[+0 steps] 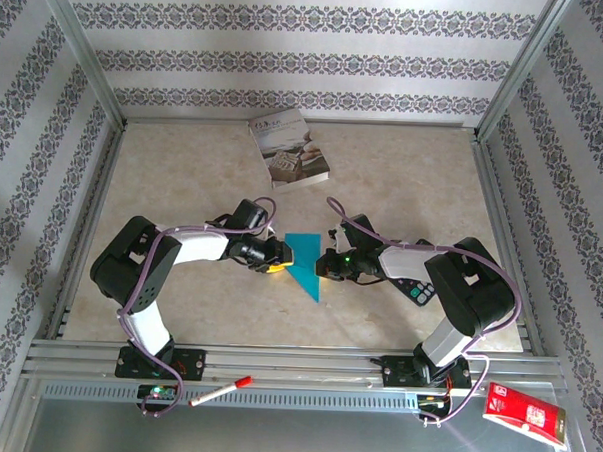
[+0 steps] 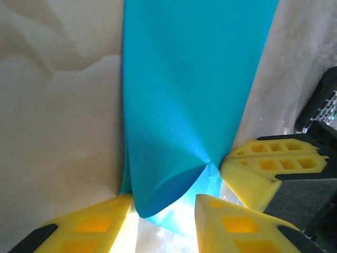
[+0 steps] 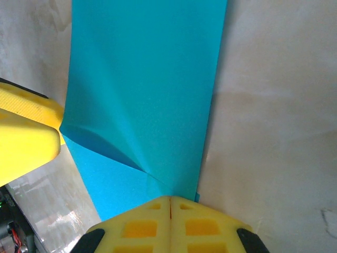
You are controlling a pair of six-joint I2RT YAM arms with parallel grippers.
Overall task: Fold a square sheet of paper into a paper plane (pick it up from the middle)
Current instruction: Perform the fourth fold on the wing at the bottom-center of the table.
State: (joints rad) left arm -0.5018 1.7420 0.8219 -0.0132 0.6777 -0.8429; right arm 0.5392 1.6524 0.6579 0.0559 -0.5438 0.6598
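Teal-blue, the square sheet of paper [image 1: 302,261] lies folded to a pointed wedge in the middle of the table [image 1: 184,171], between the two grippers. The right gripper [image 3: 169,203] has its fingers pressed together on the sheet's edge, puckering it. The left gripper [image 2: 163,205] is part-spread, with a raised fold of the sheet between its fingers.
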